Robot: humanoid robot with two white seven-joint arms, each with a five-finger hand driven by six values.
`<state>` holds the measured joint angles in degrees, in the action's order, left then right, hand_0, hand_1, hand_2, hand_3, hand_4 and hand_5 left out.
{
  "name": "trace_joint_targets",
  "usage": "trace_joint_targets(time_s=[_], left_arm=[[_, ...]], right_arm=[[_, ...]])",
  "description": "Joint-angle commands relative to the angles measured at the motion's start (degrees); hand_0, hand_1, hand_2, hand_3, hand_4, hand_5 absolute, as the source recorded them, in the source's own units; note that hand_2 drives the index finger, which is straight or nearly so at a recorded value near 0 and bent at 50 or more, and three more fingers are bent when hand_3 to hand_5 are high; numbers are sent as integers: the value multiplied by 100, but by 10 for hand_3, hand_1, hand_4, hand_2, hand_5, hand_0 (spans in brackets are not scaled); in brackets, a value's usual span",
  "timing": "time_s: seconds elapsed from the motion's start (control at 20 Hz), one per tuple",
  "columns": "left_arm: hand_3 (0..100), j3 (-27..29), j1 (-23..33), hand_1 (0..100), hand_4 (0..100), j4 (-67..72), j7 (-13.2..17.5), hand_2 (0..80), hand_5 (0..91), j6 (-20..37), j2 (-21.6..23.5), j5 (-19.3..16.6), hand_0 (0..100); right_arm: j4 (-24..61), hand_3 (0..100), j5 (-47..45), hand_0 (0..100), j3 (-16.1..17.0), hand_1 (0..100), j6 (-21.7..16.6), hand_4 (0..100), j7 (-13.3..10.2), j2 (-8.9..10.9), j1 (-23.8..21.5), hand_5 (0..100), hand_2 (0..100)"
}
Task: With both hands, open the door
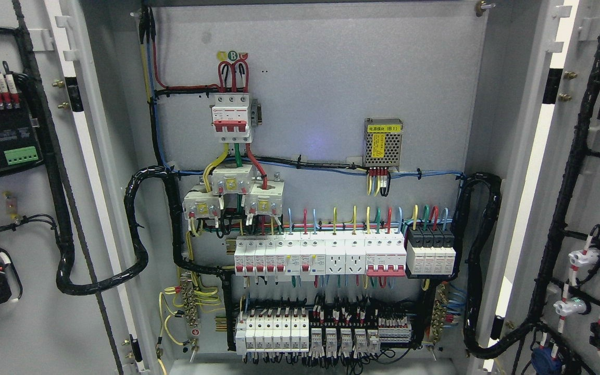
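Note:
An electrical cabinet stands with both doors swung wide. The left door (34, 219) shows its inner face with black cable looms and a black module with a green terminal block. The right door (586, 172) shows its inner face with wired lamps and switches. Between them the back panel (321, 88) is fully exposed. Neither hand nor arm shows anywhere in the head view.
On the panel sit a red-and-white main breaker (232, 117), a small metal power supply (383, 150), a row of white breakers and sockets (321, 255) and lower terminal rows (321, 333). Thick black cable bundles (138, 234) loop from panel to doors.

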<state>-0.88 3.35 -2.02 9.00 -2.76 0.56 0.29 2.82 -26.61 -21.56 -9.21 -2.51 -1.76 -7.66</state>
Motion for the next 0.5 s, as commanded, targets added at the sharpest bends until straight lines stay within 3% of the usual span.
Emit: trace_joint_targets(time_s=[0.0,0.1,0.45], left_arm=[[0,80,-27,0,30,316,31,0,0,82,-250,-100,0],[0,80,-36,0,30,141,40,0,0,100,-250,-91,0],[0,71,-36,0,31,105,40,0,0,100,-259,-90,0]], right_arm=[[-326,0,383,0,37,0,60,0,-196,-229,19,0,0],[-326,0,586,0,64,0,60,0,-346,-229,19,0,0],[-308,0,639,0,46,0,95,0,-338,-290,19,0,0]])
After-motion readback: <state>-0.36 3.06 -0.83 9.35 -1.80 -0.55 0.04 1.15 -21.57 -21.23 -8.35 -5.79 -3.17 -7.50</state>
